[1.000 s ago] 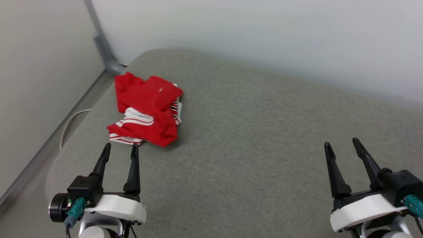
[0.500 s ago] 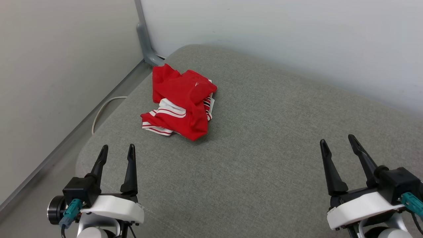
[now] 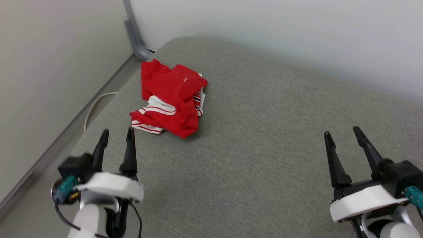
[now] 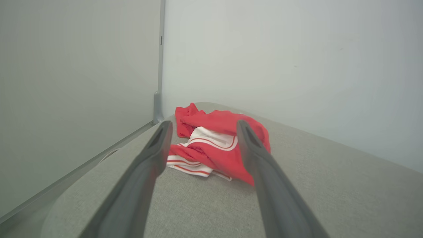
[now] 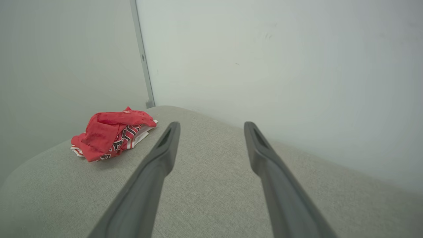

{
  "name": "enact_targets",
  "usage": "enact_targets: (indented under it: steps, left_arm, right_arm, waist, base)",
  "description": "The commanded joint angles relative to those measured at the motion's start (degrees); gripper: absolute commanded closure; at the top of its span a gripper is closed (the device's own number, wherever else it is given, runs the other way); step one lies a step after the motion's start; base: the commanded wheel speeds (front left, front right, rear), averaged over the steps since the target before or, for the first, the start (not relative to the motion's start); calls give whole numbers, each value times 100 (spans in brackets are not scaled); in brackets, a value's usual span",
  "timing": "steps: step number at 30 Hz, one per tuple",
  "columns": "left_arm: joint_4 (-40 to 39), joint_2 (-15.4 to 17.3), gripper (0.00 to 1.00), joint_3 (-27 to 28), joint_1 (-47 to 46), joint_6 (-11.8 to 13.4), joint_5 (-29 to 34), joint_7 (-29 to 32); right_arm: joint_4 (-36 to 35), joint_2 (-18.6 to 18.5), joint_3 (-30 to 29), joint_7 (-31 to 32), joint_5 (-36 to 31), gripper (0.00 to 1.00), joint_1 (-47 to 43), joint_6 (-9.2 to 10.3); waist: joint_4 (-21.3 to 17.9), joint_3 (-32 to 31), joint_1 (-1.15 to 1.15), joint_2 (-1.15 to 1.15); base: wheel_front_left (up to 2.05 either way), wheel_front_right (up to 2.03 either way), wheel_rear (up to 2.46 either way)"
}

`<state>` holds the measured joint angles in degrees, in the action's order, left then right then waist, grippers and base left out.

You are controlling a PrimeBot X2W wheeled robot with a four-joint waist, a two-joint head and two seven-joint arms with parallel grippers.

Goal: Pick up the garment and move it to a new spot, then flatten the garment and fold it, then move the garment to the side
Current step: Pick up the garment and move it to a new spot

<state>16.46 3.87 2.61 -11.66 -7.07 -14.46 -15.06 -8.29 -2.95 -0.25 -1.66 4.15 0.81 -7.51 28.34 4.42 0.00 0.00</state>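
Garment [image 3: 170, 99]: red jersey lying in a crumpled heap, neither flattened nor folded, on the far left part of the cushion, close to its rounded back corner.
Showing on top: a white sleeve panel crossed by red stripes, turned toward the robot's left side; red-and-white striped trim runs along the near edge of the heap.
Lettering: black-and-white characters peek from a fold on the side seen in the right wrist view, too creased to read.
Left gripper [image 3: 118, 131]: fingers spread and holding nothing. It hovers over the cushion's near left edge, tips just short of the striped hem and not touching it. In the left wrist view the heap sits framed between the two fingers, beyond their tips. The gripper's body is blurred in the head view.
Right gripper [image 3: 341, 131]: fingers spread and empty, over the near right part of the cushion, well apart from the jersey.
Cushion [image 3: 264, 148]: grey woven upholstery with a rounded corner and a faint seam near its front edge.
Post [image 3: 132, 36]: grey upright strip in the corner where the two pale walls [image 3: 281, 33] meet, just behind the heap.
Cable [image 3: 94, 107]: white, curving through the gap between the cushion and the left wall.
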Motion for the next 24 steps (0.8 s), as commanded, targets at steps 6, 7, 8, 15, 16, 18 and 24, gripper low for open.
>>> enact_targets:
  steps: [6, 7, 8, 15, 16, 18, 24]
  left_arm:
    - [632, 395, 0, -40, -1258, -39, -529, 433]
    - [763, 503, 0, -51, -1434, -41, -596, 583]
    - [876, 567, 0, -30, -1607, -40, -747, 736]
    - [1547, 1249, 0, -288, -2524, -45, -1436, 1995]
    - [1642, 1359, 0, -306, -2619, -44, -1568, 2206]
    - [1846, 1576, 0, -464, -2781, -45, -1687, 2665]
    - [2337, 2003, 0, -703, -3104, -45, -2002, 3497]
  right_arm:
    - [-142, 10, 80, 78, -130, 0, 373, 4]
    - [-157, 10, 81, 79, -142, 0, 419, 4]
    - [-158, 10, 103, 79, -149, 0, 475, 4]
    - [-107, 10, 80, -60, -94, 0, 823, 4]
    - [-89, 10, 95, -82, -89, 0, 870, 4]
    - [-57, 10, 100, -122, -74, 0, 950, 4]
    - [12, 10, 122, -204, -66, 0, 1118, 4]
  waist:
    - [-550, 645, 0, 0]
    - [-640, 747, 0, 0]
    - [-741, 850, 0, 0]
    - [-1347, 1471, 0, 0]
    - [-1424, 1558, 0, 0]
    - [-1549, 1701, 0, 0]
    - [-1786, 1980, 0, 0]
  base:
    - [0, 0, 0]
    - [0, 0, 0]
    - [0, 0, 0]
    - [0, 0, 0]
    - [0, 0, 0]
    - [0, 0, 0]
    - [0, 0, 0]
